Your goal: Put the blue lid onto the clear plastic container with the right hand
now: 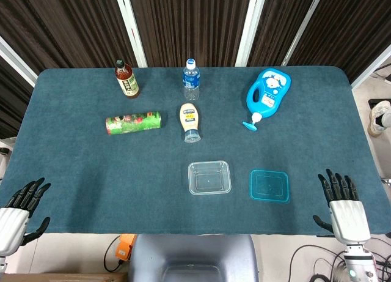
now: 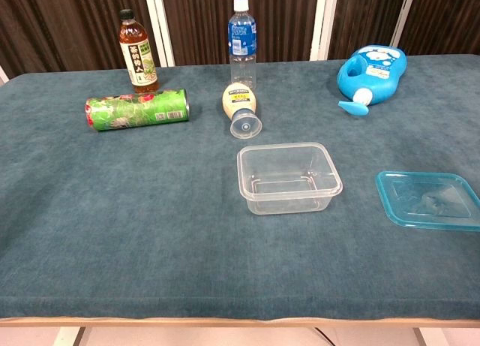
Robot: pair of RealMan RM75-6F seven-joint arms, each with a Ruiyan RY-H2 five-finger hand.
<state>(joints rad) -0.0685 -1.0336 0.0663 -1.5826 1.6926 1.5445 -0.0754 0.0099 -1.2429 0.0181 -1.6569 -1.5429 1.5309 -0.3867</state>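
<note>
Now you have one clear plastic container (image 2: 289, 177) near centre | one blue lid (image 2: 430, 200) flat just right of it, apart | far: two upright bottles, one squeeze bottle (image 1: 190, 122), one green can (image 1: 133, 122), one blue jug (image 1: 267, 93) | your right hand (image 1: 343, 200) and left hand (image 1: 19, 204): fingers spread, holding nothing, at near table (image 1: 91, 184) edge.
</note>
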